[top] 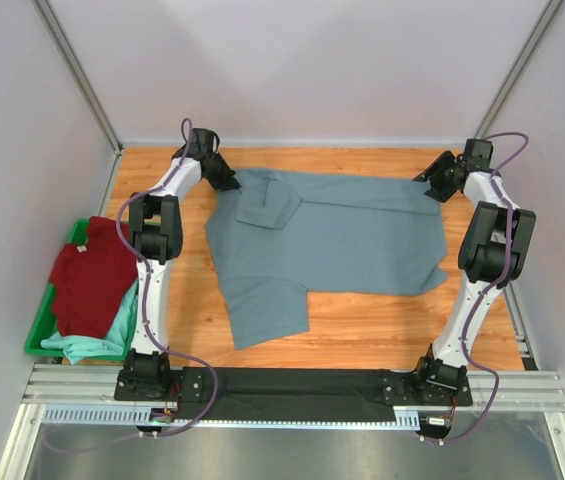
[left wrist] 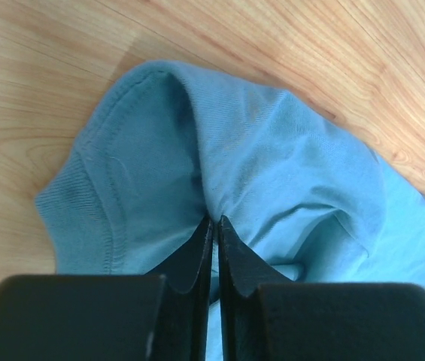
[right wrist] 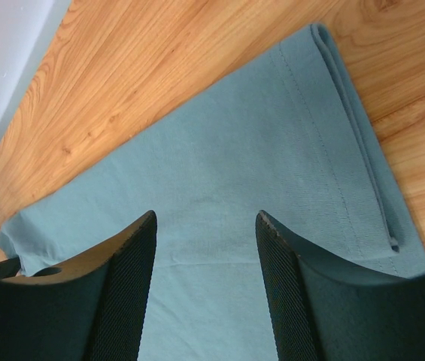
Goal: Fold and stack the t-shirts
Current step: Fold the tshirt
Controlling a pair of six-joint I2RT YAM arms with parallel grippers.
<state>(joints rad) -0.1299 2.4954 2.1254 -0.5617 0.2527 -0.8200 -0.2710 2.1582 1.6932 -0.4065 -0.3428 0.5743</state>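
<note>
Two tees fill the green bin (top: pixel 34 338) at the near left, just off the table edge beside the left arm's base. The red tee (top: pixel 92 272) lies on top, spilling over the rim toward the arm. The mint tee (top: pixel 90 346) shows under it at the near end.

The grey-blue tee (top: pixel 342 245) lies spread on the table (top: pixel 382 325), with one flap reaching toward the near edge and a small folded patch close to the far left corner.

At that far left corner the left gripper (left wrist: pixel 214 222) is pinched tight on the cloth beside the ribbed collar, with fabric puckered up between the fingers (left wrist: pixel 193 256). At the far right the right gripper (right wrist: pixel 206 216) sits over the tee's stitched hem with its fingers (right wrist: pixel 125 278) spread wide and nothing between them. Whether the tips touch the cloth cannot be told.

The table is orange-toned wood with visible grain. A metal rail runs along its near edge, and plain pale walls close in the left, right and far sides.
</note>
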